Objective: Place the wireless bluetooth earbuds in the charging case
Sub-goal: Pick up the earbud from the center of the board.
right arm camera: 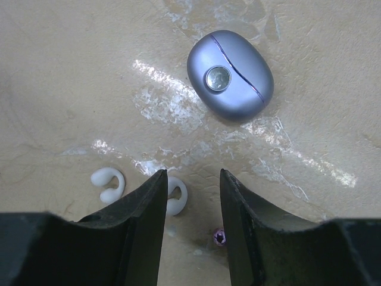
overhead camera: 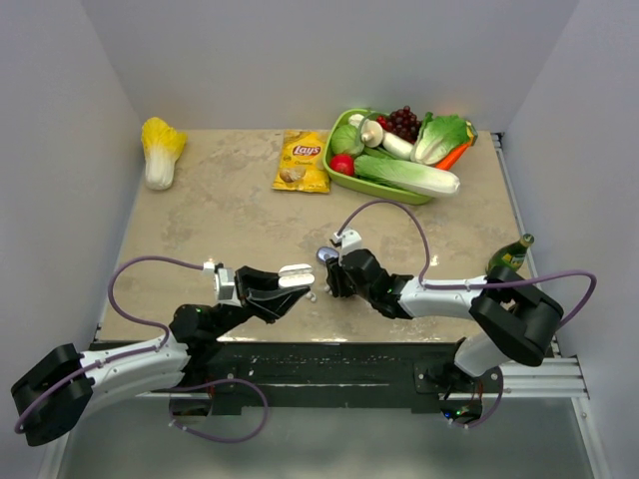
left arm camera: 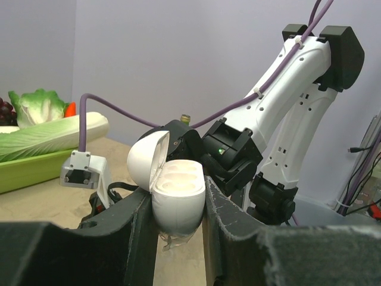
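Note:
My left gripper [overhead camera: 296, 276] is shut on an open white charging case [left arm camera: 177, 199], lid tipped back to the left, its two wells empty, held above the table. My right gripper [right arm camera: 192, 179] is open, low over the table. One white hook-shaped earbud [right arm camera: 176, 195] lies between its fingers, against the left finger [right arm camera: 140, 220]. A second white earbud [right arm camera: 107, 184] lies left of that finger. A tiny purplish bud [right arm camera: 219, 237] shows by the right finger. A closed purplish-grey case [right arm camera: 230, 75] lies just ahead; it also shows in the top view [overhead camera: 326, 255].
A green tray [overhead camera: 384, 185] of toy vegetables stands at the back right, a Lay's chip bag [overhead camera: 303, 161] left of it. A yellow cabbage [overhead camera: 161, 150] lies at the back left. A green bottle [overhead camera: 510, 254] stands near the right edge.

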Controlling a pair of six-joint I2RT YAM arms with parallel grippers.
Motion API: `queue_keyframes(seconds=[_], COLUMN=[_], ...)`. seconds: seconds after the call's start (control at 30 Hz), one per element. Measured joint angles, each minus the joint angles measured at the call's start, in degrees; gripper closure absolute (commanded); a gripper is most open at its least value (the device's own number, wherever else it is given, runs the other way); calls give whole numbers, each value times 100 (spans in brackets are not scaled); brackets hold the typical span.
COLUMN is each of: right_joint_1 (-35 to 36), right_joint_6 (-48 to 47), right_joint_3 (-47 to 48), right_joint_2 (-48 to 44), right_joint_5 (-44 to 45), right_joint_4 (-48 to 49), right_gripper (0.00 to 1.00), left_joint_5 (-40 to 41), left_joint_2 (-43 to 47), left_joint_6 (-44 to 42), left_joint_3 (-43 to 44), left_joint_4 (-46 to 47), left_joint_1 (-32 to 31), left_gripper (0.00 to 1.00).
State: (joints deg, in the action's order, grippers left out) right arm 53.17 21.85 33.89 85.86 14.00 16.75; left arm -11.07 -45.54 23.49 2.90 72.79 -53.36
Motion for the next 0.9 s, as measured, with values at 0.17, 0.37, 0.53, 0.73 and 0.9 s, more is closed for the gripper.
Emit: queue_keyframes(seconds=[0.17,0.37,0.53,0.73,0.9], right_joint_1=[0,0,-24,-31,-22], right_joint_6=[-2,-4,-7,-9,-9], right_joint_3=[-17,-17,-17,-17,-17], right_joint_2=[13,208,273,278,278], right_joint_5=[-9,-24,-31,-107,-181], right_joint_4=[-2,-7,13,7,44], right_gripper=[58,59,58,57,57], left_joint_5=[-4,-4,-4,-7,-7], left_joint_2=[-7,-26,-26,-37,-90], left_joint_6=[2,9,13,15,17], left_joint_3=[0,0,0,0,0], left_joint_4=[0,0,0,0,0], left_joint_1=[0,0,0,0,0], left_gripper=[100,100,100,100,100])
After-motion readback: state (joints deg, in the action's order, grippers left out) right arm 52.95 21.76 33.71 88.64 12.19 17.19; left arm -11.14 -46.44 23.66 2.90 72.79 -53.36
